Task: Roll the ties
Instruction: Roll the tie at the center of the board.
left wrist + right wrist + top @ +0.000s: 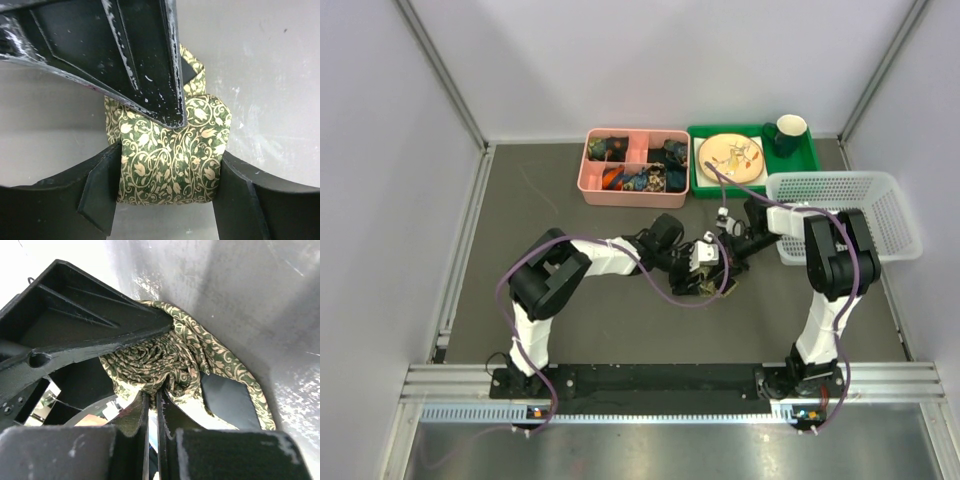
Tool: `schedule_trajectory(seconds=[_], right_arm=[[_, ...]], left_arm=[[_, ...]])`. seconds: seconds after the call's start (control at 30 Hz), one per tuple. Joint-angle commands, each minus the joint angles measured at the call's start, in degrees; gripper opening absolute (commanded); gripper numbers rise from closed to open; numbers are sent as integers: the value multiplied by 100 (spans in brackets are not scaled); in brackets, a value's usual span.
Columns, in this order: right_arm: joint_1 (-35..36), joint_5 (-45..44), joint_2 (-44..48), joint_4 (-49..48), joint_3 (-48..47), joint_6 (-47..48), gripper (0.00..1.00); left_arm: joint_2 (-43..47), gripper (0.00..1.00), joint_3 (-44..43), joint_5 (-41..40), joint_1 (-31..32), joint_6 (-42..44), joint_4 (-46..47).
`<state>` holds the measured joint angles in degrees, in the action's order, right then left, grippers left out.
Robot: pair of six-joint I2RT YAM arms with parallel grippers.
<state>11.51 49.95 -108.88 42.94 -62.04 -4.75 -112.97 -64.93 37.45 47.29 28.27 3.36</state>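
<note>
The tie (170, 165) is dark green with a cream vine pattern, wound into a roll on the grey table. My left gripper (170, 150) is open, its fingers standing wide on either side of the roll with the pads just touching its sides. My right gripper (152, 392) is shut on a fold of the tie (150, 357) at the roll's end, and the loose tail (235, 370) trails off to the right. From above, both grippers meet at mid-table, left gripper (692, 262) and right gripper (722, 260), with the tie (705, 288) mostly hidden beneath them.
At the back stand a pink divided box (588, 172) of small items and a green tray (810, 160) with a wooden plate (731, 157) and a green mug (788, 132). A white mesh basket (840, 215) sits at the right, close to the right arm.
</note>
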Motion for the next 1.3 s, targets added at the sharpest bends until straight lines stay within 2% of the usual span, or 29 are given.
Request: schedule_trajectory(seconds=[0.0,0.07,0.13,0.17,0.27,0.3,0.33,0.4,0.43,0.5,0.53,0.63,0.87,0.97,1.0,1.03,1.17,1.27], right_arm=[[71,-1804,-213,-427,122,256,0],[71,-1919,-195,-427,122,238,0],[71,-1937,-195,-418,78,221,0],[62,-1893,-186,-409,61,229,0],[62,-1507,-72,-252,-27,317,0],[36,-1419,-20,-207,-71,343,3],[18,-1183,146,-94,-80,370,12],[-166,-962,349,-14,-63,387,22],[-219,-735,541,65,-63,431,33],[-420,-636,692,293,-63,623,42],[-491,-523,754,355,-54,677,55],[-676,-565,877,566,25,800,74],[-773,-1102,561,198,333,302,76],[-773,-1163,175,-22,377,229,85],[-764,-1068,105,-83,386,229,91],[-764,-858,17,-214,403,203,91],[-738,-119,33,-575,500,132,89],[-711,365,191,-742,500,141,81]], left_arm=[[-217,68,156,737,52,-646,1043],[-322,65,147,693,87,-744,1316],[-392,55,94,553,131,-735,1343],[-454,42,77,518,158,-709,1291],[-507,23,6,254,175,-482,758],[-498,15,15,45,184,-350,537],[-489,11,50,-88,202,-244,326],[-463,6,199,-237,202,11,-97],[-454,4,269,-421,211,46,-176],[-410,2,427,-554,219,187,-309],[-402,1,454,-659,228,214,-422],[-410,0,481,-765,246,293,-634],[-454,0,419,-801,246,355,-705],[-445,0,402,-783,246,354,-687],[-454,0,384,-801,246,354,-713],[-446,0,384,-810,246,363,-713],[-454,0,384,-792,246,363,-713],[-481,0,384,-774,246,354,-713]])
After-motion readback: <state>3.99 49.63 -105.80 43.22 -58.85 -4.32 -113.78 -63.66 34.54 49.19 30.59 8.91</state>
